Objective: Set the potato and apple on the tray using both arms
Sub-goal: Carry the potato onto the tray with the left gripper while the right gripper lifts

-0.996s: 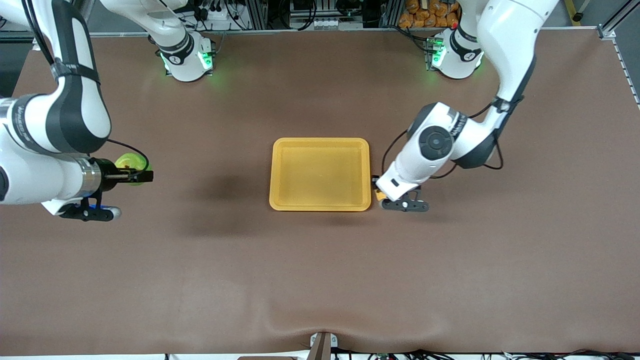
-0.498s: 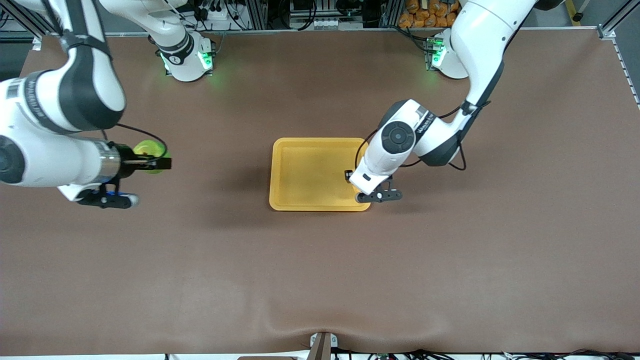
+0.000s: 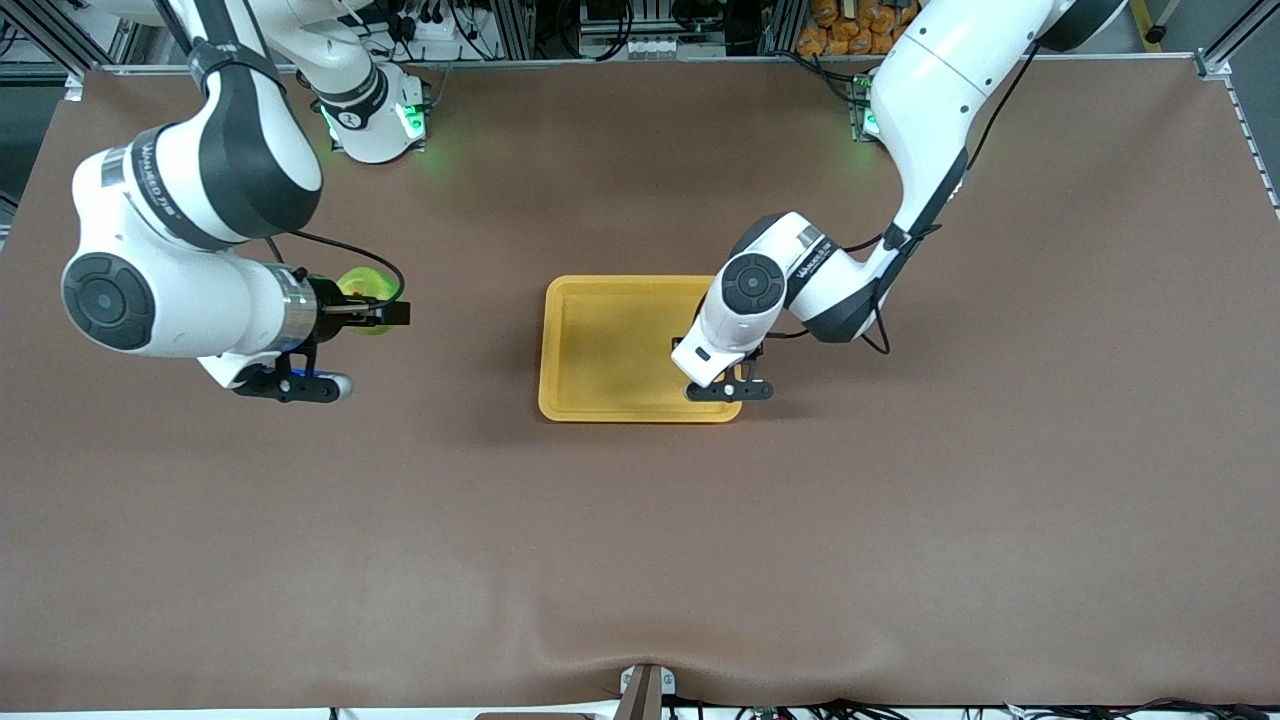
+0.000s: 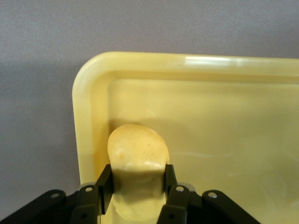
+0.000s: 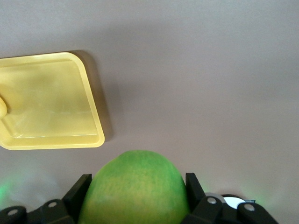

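left hand [image 4: 135,186] grips lumpy potato [image 4: 138,154] over glossy tray [image 4: 88,121] | right hand [image 5: 135,191] grips round apple [image 5: 135,186]

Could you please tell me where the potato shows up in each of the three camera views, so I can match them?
Front view: not visible; the left arm's wrist hides it, over the tray.
Left wrist view: the potato sits low in the picture, clamped in the left gripper above the tray's corner.
Right wrist view: not identifiable.
Shared landmark: the yellow tray.

Both claws [image 4: 135,186] [image 5: 135,191] clamped, aloft
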Controlling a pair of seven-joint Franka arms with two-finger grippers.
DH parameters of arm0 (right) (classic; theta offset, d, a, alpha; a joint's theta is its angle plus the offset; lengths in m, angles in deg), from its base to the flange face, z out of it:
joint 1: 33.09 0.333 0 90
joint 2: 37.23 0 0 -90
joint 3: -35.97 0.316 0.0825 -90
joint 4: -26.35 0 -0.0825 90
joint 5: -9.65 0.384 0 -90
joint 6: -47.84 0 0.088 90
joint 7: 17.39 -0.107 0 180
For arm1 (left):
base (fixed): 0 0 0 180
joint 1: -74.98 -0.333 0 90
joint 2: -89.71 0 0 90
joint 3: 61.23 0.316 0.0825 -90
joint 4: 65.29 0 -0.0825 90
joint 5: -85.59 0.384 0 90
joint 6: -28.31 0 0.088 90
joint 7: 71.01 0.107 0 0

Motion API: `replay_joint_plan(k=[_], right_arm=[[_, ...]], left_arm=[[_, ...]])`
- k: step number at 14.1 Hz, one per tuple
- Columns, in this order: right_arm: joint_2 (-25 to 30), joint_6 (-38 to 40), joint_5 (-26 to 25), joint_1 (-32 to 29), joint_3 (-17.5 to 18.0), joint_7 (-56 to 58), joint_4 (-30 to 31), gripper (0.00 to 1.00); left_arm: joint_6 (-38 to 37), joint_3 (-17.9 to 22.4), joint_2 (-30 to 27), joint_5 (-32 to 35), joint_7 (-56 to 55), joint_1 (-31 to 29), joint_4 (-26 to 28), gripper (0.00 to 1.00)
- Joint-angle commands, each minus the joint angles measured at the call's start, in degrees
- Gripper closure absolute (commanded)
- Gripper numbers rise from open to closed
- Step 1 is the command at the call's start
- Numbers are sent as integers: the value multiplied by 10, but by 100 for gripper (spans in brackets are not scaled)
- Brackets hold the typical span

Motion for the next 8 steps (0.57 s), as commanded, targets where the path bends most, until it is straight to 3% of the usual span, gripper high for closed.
replay_joint_plan(k=[1, 8], right_arm=[[4, -22, 11, 23, -4, -21, 16, 100], [-5, -86, 11, 89, -4, -99, 47, 100]], left_arm=[[-10, 5, 6, 15, 0, 5, -18, 79], [-10, 7, 9, 15, 23, 6, -24, 73]])
